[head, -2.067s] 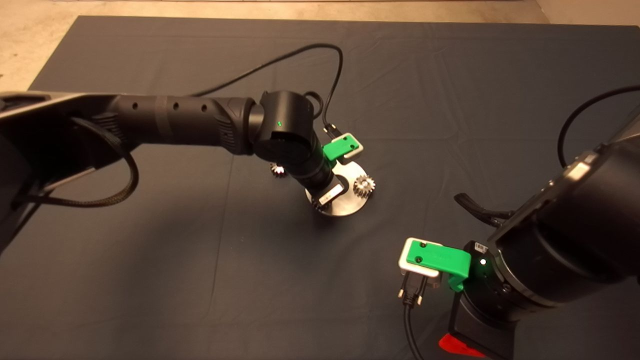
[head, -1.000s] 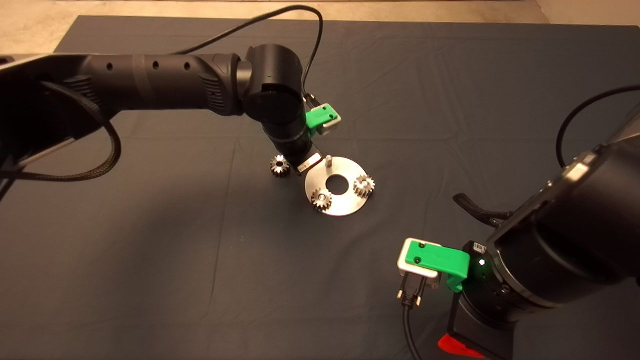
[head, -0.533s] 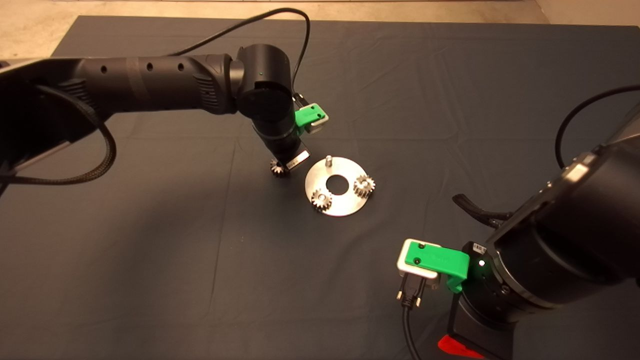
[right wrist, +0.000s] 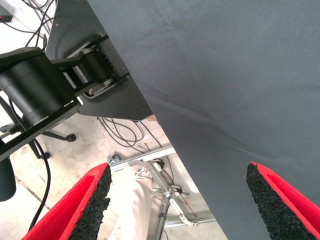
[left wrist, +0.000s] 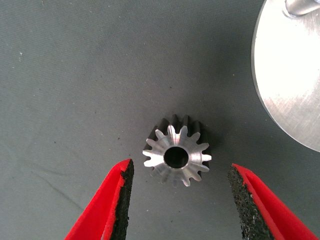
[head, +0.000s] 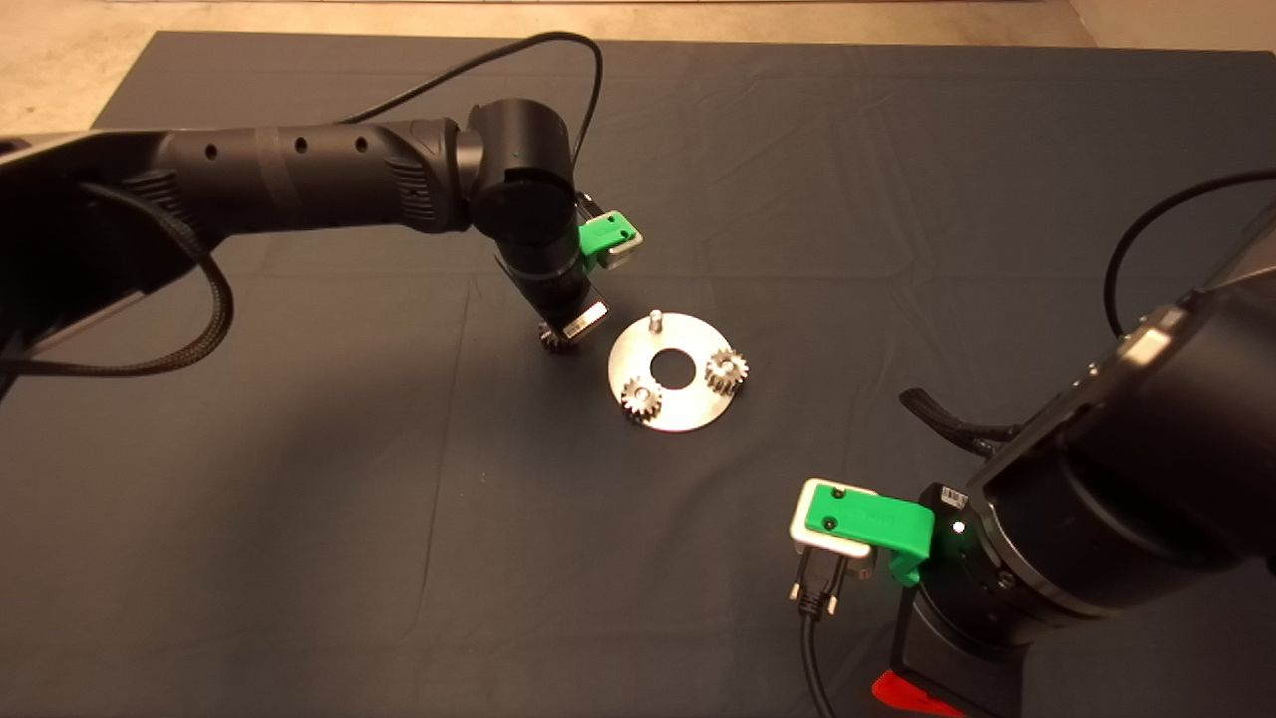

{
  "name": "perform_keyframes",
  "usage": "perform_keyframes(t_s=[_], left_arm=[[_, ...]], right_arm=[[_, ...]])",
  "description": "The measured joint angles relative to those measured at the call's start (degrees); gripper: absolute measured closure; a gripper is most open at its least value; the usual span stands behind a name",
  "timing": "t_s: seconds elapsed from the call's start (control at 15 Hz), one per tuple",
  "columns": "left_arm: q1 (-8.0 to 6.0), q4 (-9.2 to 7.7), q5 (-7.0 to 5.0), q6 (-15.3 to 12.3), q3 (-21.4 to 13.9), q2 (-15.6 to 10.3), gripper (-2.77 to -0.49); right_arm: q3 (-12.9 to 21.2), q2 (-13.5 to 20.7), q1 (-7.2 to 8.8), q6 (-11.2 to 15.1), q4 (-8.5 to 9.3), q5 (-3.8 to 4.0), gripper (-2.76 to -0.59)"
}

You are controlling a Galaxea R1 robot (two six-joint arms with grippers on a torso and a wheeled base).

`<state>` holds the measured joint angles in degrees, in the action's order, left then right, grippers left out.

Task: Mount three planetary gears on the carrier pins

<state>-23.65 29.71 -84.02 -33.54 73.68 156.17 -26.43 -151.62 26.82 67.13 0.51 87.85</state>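
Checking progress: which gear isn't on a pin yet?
The loose gear on the mat, beside the disc, between the open left gripper fingers. The other two sit on it.

The head camera looks down from above on the mat [head: 299, 479]. The left wrist camera faces straight down, close over a gear [left wrist: 177, 156] and the disc [left wrist: 292, 75] edge — both shared with the head view. The right wrist camera looks past the mat's edge to the floor.

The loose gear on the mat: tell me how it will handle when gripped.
The loose gear looks like solid metal, so probably rigid and heavy for its size. Lying flat, it should not roll. Its teeth may let it twist between the left gripper's open pads.
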Motion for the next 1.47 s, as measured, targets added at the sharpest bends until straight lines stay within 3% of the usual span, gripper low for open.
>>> perform_keyframes(t_s=[0.2,0.53,0.8,1.47], left_arm=[[0.00,0.02,0.01,0.02,0.00,-0.17,-1.41],[0.04,0.02,0.01,0.05,0.30,-0.35,-1.44],[1.74,0.00,0.21,1.29,1.27,-0.35,-1.44],[1.74,0.00,2.24,1.29,2.00,-0.35,-1.44]], right_arm=[[0.00,-0.01,0.01,0.00,0.00,0.00,-2.00],[0.00,0.01,0.02,0.00,0.00,0.00,-2.00],[0.00,-0.01,0.02,0.00,0.00,0.00,-2.00],[0.00,-0.01,0.02,0.00,0.00,0.00,-2.00]])
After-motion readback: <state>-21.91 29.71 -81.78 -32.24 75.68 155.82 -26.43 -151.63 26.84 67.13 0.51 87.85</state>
